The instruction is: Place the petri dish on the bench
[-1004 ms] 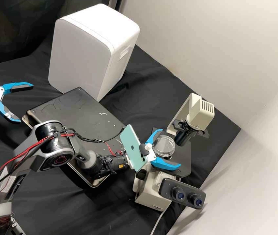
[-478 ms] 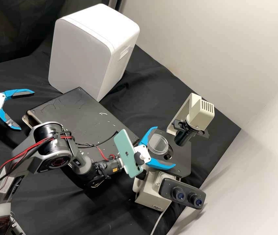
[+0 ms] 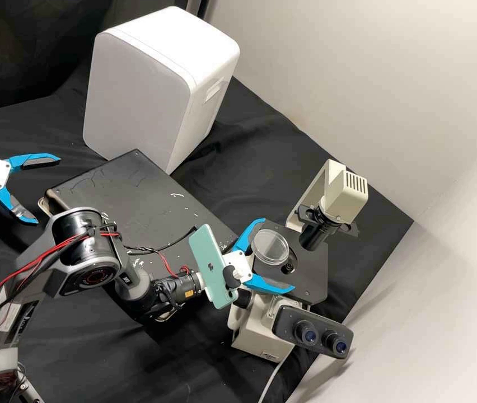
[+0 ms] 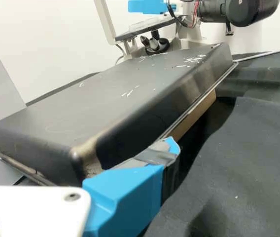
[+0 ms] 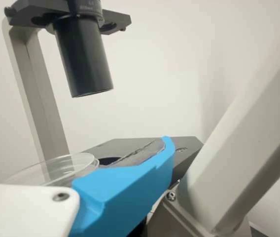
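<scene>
A clear petri dish (image 3: 270, 246) rests on the black stage (image 3: 311, 274) of a beige microscope, between the two blue fingers of my right gripper (image 3: 276, 256), which is open. The dish is near the stage's left edge, clear of the dark condenser (image 3: 312, 235). In the right wrist view the dish (image 5: 51, 168) lies beside my blue finger (image 5: 130, 182), with the condenser (image 5: 83, 54) above. My left gripper (image 3: 47, 190) stands open at the far left, at the end of a black tray (image 3: 132, 196). Its finger (image 4: 125, 197) is close to the tray (image 4: 120, 113).
A tall white box (image 3: 154, 78) stands at the back behind the tray. The microscope's eyepieces (image 3: 319, 336) face the front right, near the bench edge and a white wall. Black cloth (image 3: 261, 145) covers the bench, with open room between box and microscope.
My right gripper has drawn back a little to the left from the petri dish. The left gripper has shifted only slightly.
</scene>
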Robot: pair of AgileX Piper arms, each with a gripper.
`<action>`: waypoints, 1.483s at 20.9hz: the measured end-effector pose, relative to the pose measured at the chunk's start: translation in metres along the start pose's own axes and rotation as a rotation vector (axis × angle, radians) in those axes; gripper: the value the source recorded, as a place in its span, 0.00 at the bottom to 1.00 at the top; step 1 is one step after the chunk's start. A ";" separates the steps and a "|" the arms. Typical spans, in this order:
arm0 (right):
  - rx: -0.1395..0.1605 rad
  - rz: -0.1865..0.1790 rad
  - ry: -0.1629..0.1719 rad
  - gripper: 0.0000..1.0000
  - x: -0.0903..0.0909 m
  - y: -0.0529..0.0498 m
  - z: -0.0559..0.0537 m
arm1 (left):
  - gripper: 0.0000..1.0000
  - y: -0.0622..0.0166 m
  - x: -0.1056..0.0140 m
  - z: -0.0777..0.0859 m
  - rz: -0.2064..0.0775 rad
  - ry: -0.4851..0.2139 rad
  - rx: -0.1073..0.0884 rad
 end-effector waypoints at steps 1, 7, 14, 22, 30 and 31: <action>-0.008 -0.001 0.002 1.00 0.000 -0.001 -0.001 | 1.00 0.0000 0.000 0.000 0.000 0.000 0.000; -0.207 0.009 -0.009 1.00 0.000 -0.009 -0.009 | 1.00 -0.0004 0.000 0.000 -0.002 0.000 0.000; -0.400 0.066 -0.017 1.00 -0.010 -0.001 -0.028 | 1.00 -0.0004 0.000 0.000 -0.002 0.000 0.000; -0.405 0.081 -0.025 1.00 -0.012 0.000 -0.029 | 1.00 -0.0011 0.000 0.000 -0.006 -0.004 0.001; -0.384 -0.014 -0.044 1.00 -0.006 -0.019 -0.023 | 1.00 -0.0018 0.001 0.000 -0.009 -0.004 0.000; -0.372 -0.044 -0.046 1.00 -0.004 -0.025 -0.023 | 1.00 -0.0018 0.001 0.000 -0.009 -0.004 0.000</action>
